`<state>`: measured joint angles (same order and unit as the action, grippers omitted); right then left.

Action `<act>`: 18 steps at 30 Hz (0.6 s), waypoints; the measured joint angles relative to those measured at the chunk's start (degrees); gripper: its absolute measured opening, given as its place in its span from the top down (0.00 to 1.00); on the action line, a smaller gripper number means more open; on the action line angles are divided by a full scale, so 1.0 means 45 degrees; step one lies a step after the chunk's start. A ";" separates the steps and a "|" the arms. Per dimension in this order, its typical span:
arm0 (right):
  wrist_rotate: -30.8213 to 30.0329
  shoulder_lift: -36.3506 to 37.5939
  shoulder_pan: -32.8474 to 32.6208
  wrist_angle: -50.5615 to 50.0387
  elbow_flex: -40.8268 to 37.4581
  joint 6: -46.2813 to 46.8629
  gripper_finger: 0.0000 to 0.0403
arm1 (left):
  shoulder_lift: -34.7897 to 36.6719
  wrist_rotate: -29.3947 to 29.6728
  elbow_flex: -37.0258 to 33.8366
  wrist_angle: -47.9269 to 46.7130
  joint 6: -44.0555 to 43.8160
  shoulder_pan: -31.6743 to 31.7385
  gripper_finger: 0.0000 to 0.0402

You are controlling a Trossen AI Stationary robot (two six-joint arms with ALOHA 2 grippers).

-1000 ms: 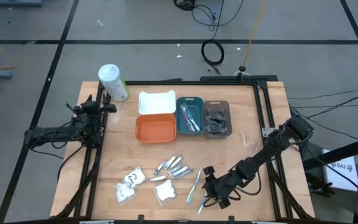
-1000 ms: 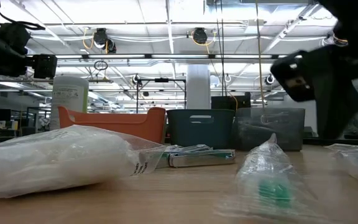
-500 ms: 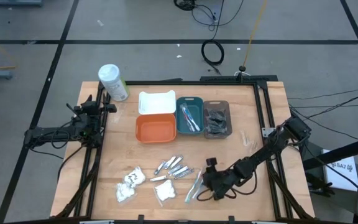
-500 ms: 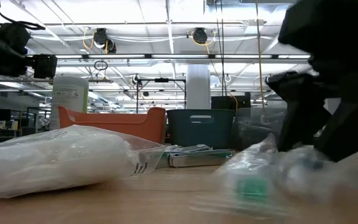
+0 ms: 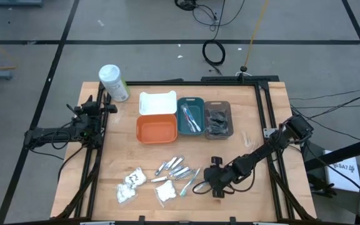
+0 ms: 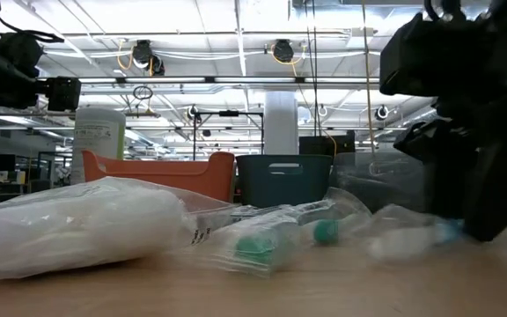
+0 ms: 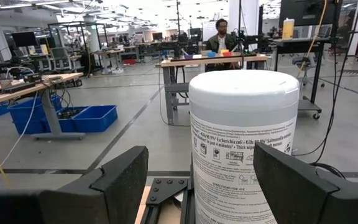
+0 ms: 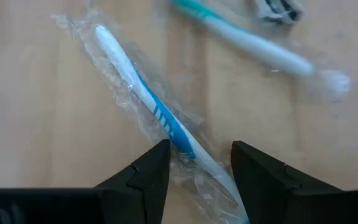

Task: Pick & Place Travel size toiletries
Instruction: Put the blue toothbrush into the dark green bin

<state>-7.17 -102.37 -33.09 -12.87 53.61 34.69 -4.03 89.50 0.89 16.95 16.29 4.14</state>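
Right pincer (image 5: 200, 185): you find it low over the near part of the tabletop (image 5: 255, 106), just beside the loose toiletries. In the right wrist view its two fingers (image 8: 143, 175) stand narrowly apart, one on either side of a wrapped toothbrush (image 8: 157, 115). You cannot tell whether the pads touch it.
Wrapped toothbrush: blue and white, in clear film, it lies flat on the wood at a slant.
Second toothbrush (image 8: 253, 42): teal and white, it lies beyond the first, apart from it.
Other toiletries: small tubes (image 5: 174, 166) lie fanned near the middle; white packets (image 5: 130, 184) lie to their left.
Trays: orange tray (image 5: 156, 129), white tray (image 5: 157, 102), teal tray (image 5: 191, 117) and grey tray (image 5: 218, 119) sit grouped at the far side.
Left pincer (image 5: 108, 100): it waits at the far left corner, fingers wide, facing the white bottle (image 7: 244, 137).
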 joint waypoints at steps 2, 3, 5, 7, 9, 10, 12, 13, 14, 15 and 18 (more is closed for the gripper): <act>0.0516 -0.0002 -0.0036 0.0060 -0.0012 -0.0053 0.60 | 0.0002 0.0004 0.0000 0.0004 -0.0005 0.0003 0.29; 0.0733 -0.0010 -0.0062 0.0119 -0.0012 -0.0124 0.60 | 0.0002 0.0004 0.0000 0.0002 -0.0003 0.0000 0.29; 0.1123 -0.0014 -0.0142 0.0340 -0.0012 -0.0374 0.60 | 0.0005 0.0004 0.0000 0.0004 -0.0001 0.0000 0.29; 0.1367 -0.0024 -0.0202 0.0499 -0.0022 -0.0962 0.60 | 0.0005 -0.0001 0.0000 -0.0001 0.0000 0.0000 0.29; 0.1321 -0.0024 -0.0286 0.0594 -0.0025 -0.1713 0.60 | 0.0001 0.0001 0.0000 0.0004 -0.0005 0.0000 0.29; 0.1279 -0.0024 -0.0329 0.0609 -0.0026 -0.2137 0.60 | 0.0005 -0.0001 0.0000 -0.0001 0.0000 0.0000 0.29; 0.1140 -0.0029 -0.0373 0.0617 -0.0028 -0.2788 0.60 | 0.0005 0.0004 0.0000 0.0004 -0.0002 0.0003 0.29; 0.0949 -0.0029 -0.0390 0.0614 -0.0031 -0.2977 0.60 | 0.0005 0.0003 0.0000 -0.0001 -0.0005 0.0000 0.29; 0.0707 -0.0029 -0.0401 0.0615 -0.0031 -0.3134 0.60 | 0.0004 0.0004 0.0000 0.0004 0.0000 0.0004 0.29; 0.0399 -0.0030 -0.0413 0.0634 -0.0032 -0.3256 0.60 | 0.0005 0.0000 0.0000 0.0004 -0.0005 0.0000 0.29; -0.0124 -0.0034 -0.0425 0.0638 -0.0036 -0.3546 0.61 | 0.0000 0.0000 0.0000 0.0004 0.0000 0.0000 0.29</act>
<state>-7.73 -102.52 -35.00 -10.00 53.45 18.73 -4.03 89.50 0.89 16.97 16.29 4.14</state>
